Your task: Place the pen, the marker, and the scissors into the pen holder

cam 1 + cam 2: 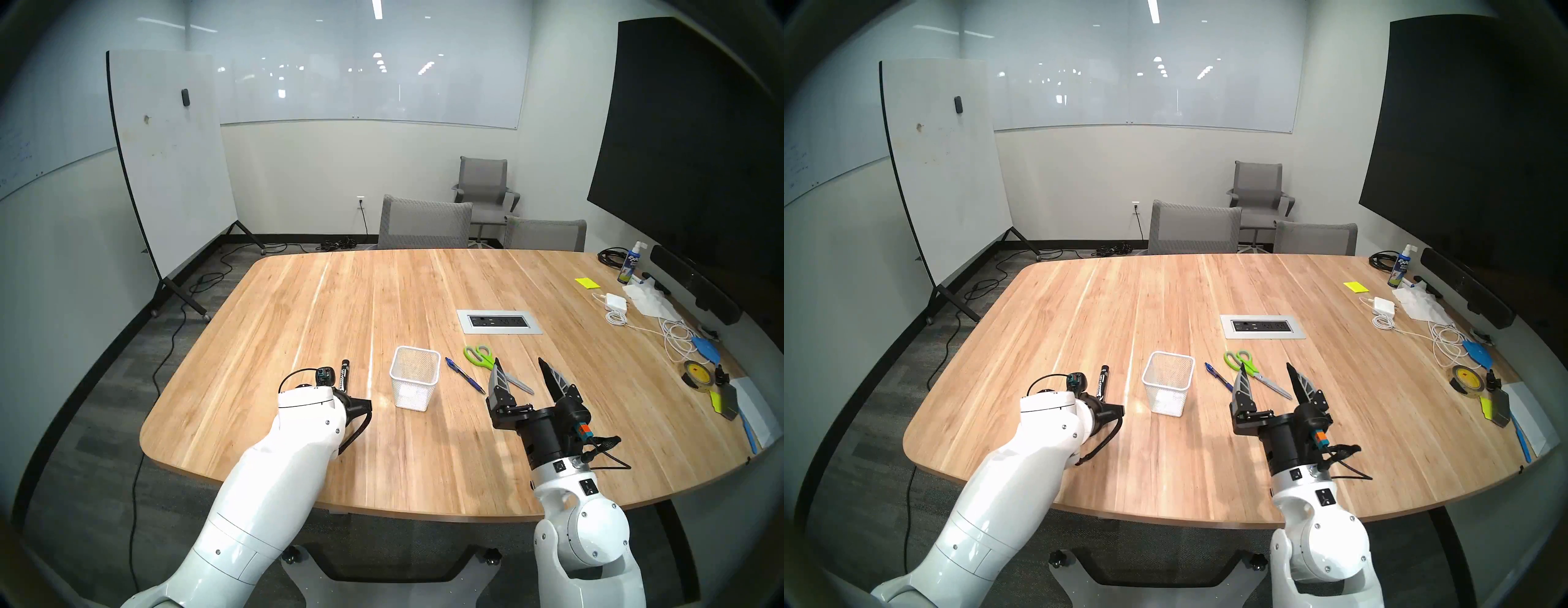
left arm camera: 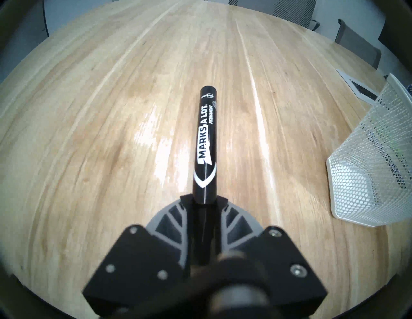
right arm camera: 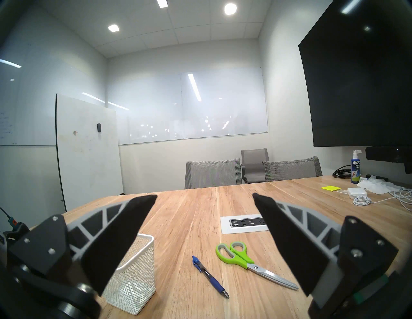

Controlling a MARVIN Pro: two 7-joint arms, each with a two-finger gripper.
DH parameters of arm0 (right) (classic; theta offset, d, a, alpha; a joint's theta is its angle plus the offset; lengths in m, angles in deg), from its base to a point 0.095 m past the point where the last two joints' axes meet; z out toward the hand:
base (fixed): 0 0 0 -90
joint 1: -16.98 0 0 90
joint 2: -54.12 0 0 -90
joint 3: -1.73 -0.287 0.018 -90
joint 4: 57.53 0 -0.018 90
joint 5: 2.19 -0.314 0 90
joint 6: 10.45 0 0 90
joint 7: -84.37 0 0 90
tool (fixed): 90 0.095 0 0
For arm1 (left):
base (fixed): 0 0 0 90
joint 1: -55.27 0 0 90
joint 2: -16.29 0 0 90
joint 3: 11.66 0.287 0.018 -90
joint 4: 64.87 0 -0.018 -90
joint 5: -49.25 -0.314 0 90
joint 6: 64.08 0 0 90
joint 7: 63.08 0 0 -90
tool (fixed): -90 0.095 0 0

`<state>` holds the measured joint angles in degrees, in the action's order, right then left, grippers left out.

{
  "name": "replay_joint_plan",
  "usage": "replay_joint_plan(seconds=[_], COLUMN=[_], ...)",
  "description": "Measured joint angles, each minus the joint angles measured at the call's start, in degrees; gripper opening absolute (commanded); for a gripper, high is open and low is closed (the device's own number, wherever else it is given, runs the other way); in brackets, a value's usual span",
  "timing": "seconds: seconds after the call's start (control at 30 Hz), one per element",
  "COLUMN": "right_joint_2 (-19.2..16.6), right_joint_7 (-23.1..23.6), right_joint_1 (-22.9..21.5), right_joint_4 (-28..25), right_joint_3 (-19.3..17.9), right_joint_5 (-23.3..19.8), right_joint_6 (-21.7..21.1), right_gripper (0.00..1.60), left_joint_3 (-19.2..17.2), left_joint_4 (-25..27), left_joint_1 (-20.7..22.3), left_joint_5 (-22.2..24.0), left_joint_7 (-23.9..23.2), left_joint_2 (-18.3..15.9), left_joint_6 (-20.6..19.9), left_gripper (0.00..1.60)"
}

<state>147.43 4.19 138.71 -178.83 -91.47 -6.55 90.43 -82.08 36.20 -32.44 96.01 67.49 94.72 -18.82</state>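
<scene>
I have the marker (image 2: 206,142) clamped in my left pincer (image 2: 204,201), the fingers (image 2: 169,219) closed tight on its lower end while the barrel runs straight out ahead of them, its long axis in line with the pincer's own and pointing toward the far edge of the desk (image 1: 297,446). The coming move turns on this: the pen holder (image 1: 414,378) stands off to the right of the marker, mouth up, so I judge the marker has to travel sideways toward the desk's middle and be tipped end-down before it can drop in. My left arm is plainly the nearer one for that.

My right pincer (image 1: 522,373) hangs wide apart and holds nothing, raised over the near right part of the desk. The pen (image 3: 210,277) and the scissors (image 3: 249,261) lie flat just right of the holder, the pen closer to it, both slanting from far-left to near-right, the scissors' handles toward the far edge.

In the head views my own left wrist hides the grip itself; only the marker's upper part shows past it. Whether the marker is clear of the desk I cannot tell. One finger of the right pincer crosses the scissors' blades there, and the wrist view cuts off the holder's far side.
</scene>
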Motion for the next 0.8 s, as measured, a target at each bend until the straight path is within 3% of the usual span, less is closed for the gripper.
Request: replay_joint_plan(seconds=[0.47, 0.8], right_joint_2=[0.0, 0.0], right_joint_7=[0.0, 0.0], right_joint_1=[0.0, 0.0], right_joint_4=[0.0, 0.0], right_joint_3=[0.0, 0.0], right_joint_5=[0.0, 0.0], right_joint_6=[0.0, 0.0], right_gripper=[1.60, 1.60], left_joint_3=[1.0, -0.9], left_joint_4=[1.9, 3.2], left_joint_1=[-2.8, -4.1], left_joint_5=[-2.6, -2.2], left_joint_7=[-3.4, -5.0], left_joint_2=[-3.8, -4.7], left_joint_6=[3.3, 4.8], left_gripper=[0.00, 0.00])
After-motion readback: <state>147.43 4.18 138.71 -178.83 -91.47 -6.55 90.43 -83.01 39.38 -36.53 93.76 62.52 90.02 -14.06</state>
